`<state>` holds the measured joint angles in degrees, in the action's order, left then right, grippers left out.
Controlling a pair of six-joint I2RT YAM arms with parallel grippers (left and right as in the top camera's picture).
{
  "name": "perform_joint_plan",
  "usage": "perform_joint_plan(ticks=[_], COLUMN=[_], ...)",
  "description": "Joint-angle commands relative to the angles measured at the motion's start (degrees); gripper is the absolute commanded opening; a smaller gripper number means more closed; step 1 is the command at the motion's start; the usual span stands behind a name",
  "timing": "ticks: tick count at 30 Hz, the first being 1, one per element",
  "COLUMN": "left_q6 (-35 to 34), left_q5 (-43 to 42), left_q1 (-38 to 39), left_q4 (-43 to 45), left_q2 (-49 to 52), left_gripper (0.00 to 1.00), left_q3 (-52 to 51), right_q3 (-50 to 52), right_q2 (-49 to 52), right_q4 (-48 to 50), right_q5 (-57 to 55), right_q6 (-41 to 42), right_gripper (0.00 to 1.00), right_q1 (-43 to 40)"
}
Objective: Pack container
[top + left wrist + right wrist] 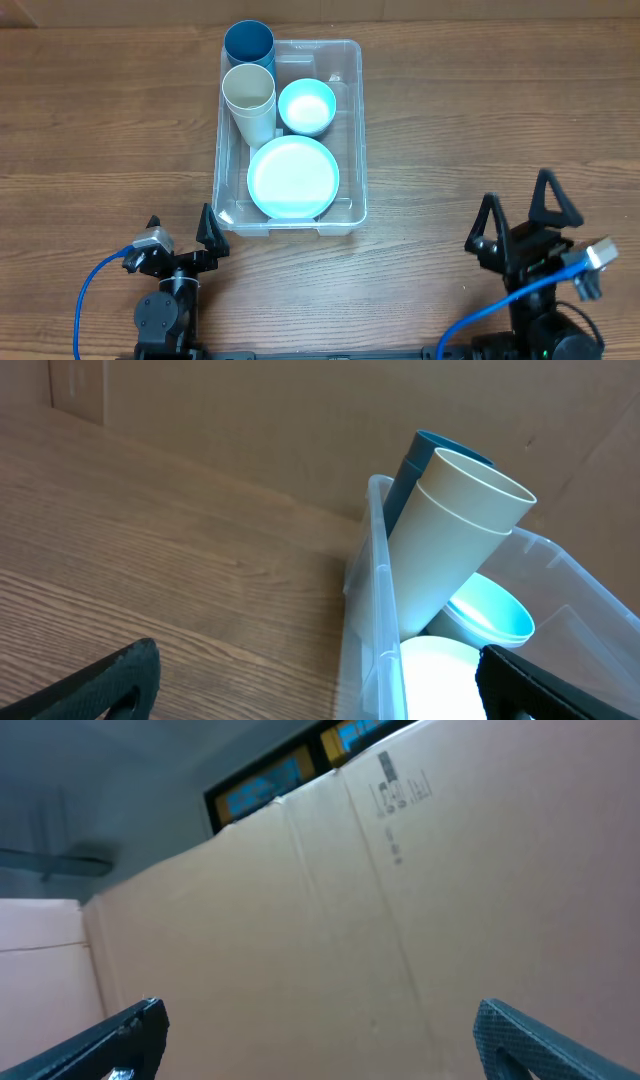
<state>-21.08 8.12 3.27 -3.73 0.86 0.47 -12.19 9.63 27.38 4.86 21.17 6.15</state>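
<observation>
Four pieces of tableware fill the container (352, 120) at upper centre of the overhead view: a blue cup (249, 46), a cream cup (250, 100), a small bowl (307, 106) and a plate (293, 178). Nothing loose shows on the table (100, 120), so packing looks finished. Along the bottom edge, the left tool (181, 222) and right tool (518, 192) stand apart, empty. The left wrist view shows the cream cup tilted against the blue one. The right wrist view shows cardboard panels and part of the room beyond them.

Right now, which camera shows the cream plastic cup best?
Overhead: the cream plastic cup shows whole, in the clear rectangular plastic container beside the dark blue plastic cup. Left wrist shows it close and tilted, its lower end behind the container's wall. Right wrist shows none of it.
</observation>
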Motion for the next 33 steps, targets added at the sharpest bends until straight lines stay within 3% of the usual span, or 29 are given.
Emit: perform_joint_plan(ticks=[1, 12, 33], left_q6=[-0.4, -0.3, -0.4], left_q5=[-0.5, -0.5, -0.5], left_q1=[-0.4, -0.4, -0.4], left_q4=[0.1, 0.1, 0.1], left_q2=[-0.6, -0.6, -0.6], left_gripper=[1.0, 1.0, 1.0], left_q3=[-0.2, -0.2, -0.2], right_q3=[4.2, 11.3, 11.7], right_q2=[-8.0, -9.5, -9.5], right_q4=[0.4, 2.8, -27.8], right_q5=[-1.4, -2.4, -4.8], right_q6=[0.1, 0.1, 0.1], right_gripper=[1.0, 1.0, 1.0], right_q1=[0.6, 0.6, -3.6])
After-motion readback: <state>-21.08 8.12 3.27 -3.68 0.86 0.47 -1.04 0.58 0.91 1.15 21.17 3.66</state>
